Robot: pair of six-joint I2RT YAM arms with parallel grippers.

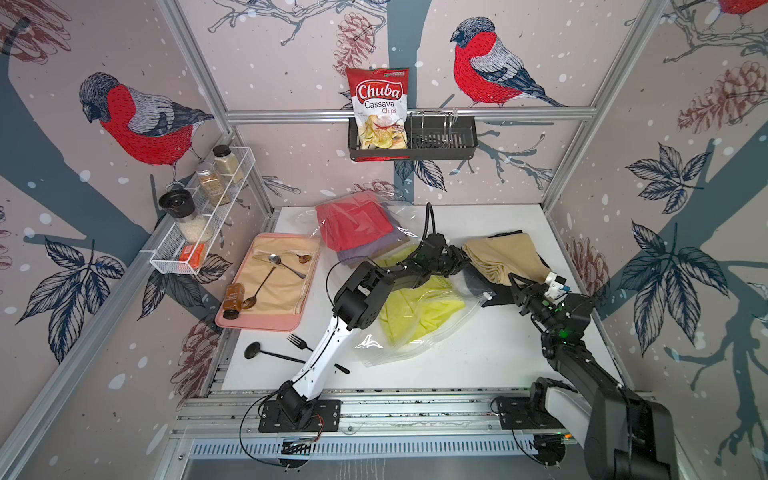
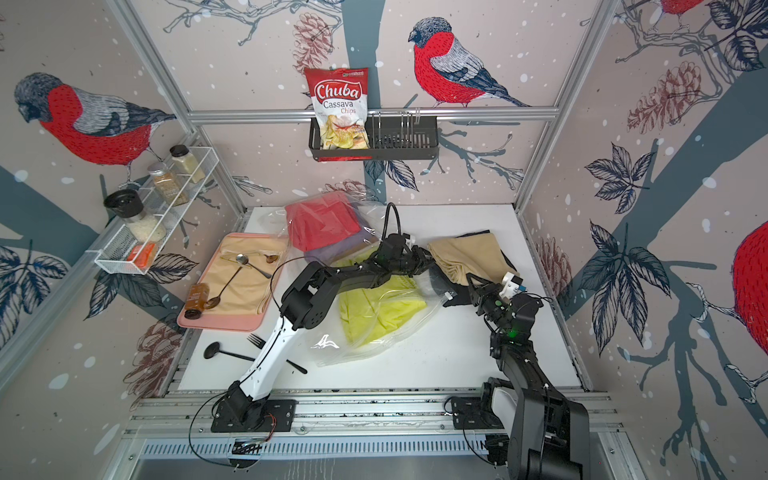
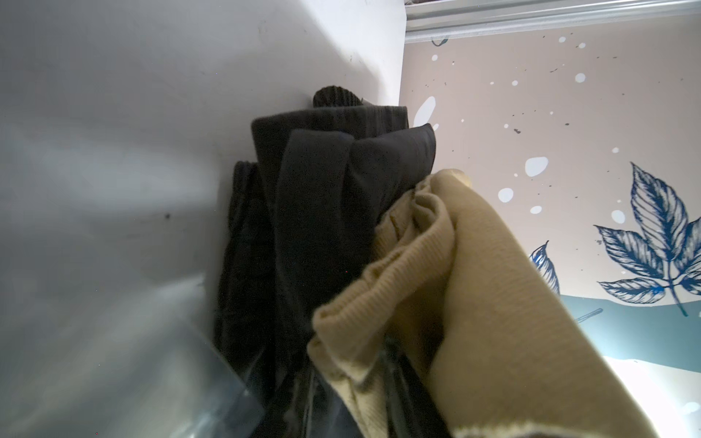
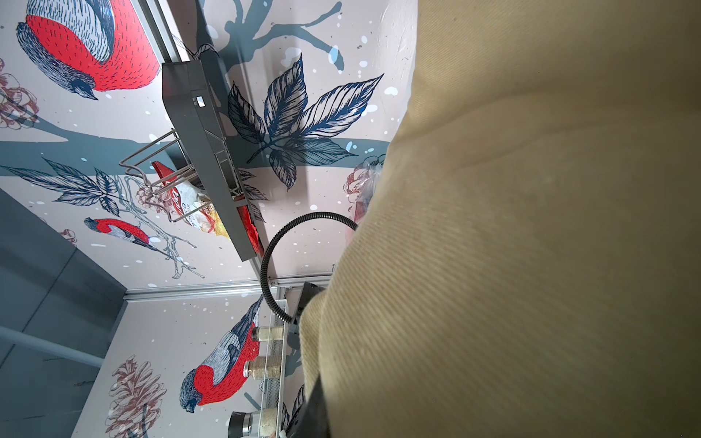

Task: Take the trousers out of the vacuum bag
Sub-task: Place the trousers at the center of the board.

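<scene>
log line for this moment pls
left claw: at mustard-brown trousers, grip unclear | right claw: shut on them | in vacuum bag: red trousers, purple trousers, yellow-green trousers | out: black trousers

White table (image 1: 478, 353): pink tray (image 1: 257, 326), vacuum bag (image 1: 374, 349), fork (image 1: 300, 341), ladle (image 1: 253, 350), black trousers (image 1: 496, 296) under mustard trousers (image 1: 503, 257).

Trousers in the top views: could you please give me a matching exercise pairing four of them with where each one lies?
Things:
1. red trousers
2. purple trousers
3. yellow-green trousers
4. mustard trousers

Places:
A. outside the bag, on the black trousers
B. in the bag, at its near end
C. in the bag, topping the far stack
D. in the bag, under the red pair

Pairs: 1-C, 2-D, 3-B, 4-A.
</scene>
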